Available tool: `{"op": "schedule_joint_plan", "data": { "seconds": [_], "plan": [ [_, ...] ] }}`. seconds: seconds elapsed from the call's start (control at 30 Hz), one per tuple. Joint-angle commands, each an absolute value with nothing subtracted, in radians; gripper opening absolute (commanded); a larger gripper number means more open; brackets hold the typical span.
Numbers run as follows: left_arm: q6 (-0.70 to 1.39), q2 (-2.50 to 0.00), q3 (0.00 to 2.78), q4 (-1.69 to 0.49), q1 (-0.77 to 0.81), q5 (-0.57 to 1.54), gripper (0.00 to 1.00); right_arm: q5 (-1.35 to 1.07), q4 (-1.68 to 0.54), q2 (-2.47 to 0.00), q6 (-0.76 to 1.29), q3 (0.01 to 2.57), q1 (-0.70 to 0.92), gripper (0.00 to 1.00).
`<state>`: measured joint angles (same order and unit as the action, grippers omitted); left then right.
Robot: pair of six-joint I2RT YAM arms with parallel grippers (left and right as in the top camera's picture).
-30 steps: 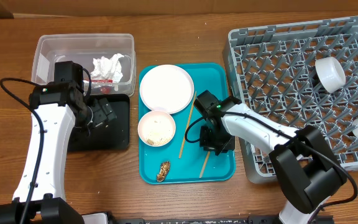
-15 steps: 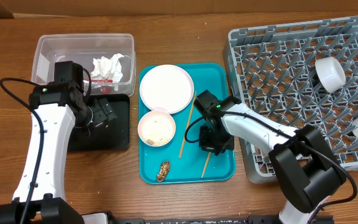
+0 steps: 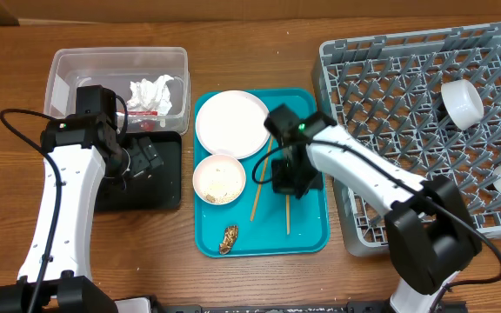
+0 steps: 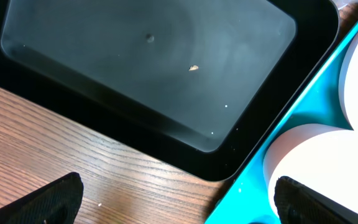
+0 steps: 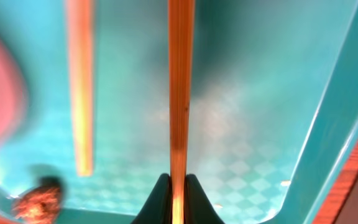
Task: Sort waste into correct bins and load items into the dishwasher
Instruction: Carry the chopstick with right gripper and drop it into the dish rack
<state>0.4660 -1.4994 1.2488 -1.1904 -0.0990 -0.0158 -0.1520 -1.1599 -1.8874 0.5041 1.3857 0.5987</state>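
Right gripper (image 5: pixel 178 198) clamped on chopstick (image 5: pixel 180 93) at frame centre, over teal tray (image 5: pixel 247 124); shaft grip likely for carry to rack (image 3: pixel 424 130). Left gripper (image 4: pixel 179 208) spread wide, empty, above black tray (image 4: pixel 148 68).

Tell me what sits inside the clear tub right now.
A crumpled white napkin lies in the clear tub, with a bit of red wrapper at its near edge. The left arm covers part of the tub's near side, so anything there is hidden.

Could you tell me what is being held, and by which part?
The right claw pinches one wooden chopstick by its shaft; exactly where is hidden. The left claw holds nothing.
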Motion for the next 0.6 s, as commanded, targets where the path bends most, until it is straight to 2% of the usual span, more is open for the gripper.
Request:
{"op": "schedule_joint_plan", "data": {
  "seconds": [0.0,0.27,0.57],
  "plan": [
    [0.479,-1.483,1.259,-1.192,-0.102,-0.008,1.00,-0.093,-1.231,-1.798,0.387,1.523,0.551,0.04],
    [0.479,-1.483,1.259,-1.192,-0.102,-0.008,1.00,0.091,-1.365,-1.741,0.199,1.618,0.401,0.04],
    [0.479,-1.483,1.259,-1.192,-0.102,-0.008,1.00,0.084,-1.393,-1.743,0.021,1.561,0.252,0.04]
  ]
}}
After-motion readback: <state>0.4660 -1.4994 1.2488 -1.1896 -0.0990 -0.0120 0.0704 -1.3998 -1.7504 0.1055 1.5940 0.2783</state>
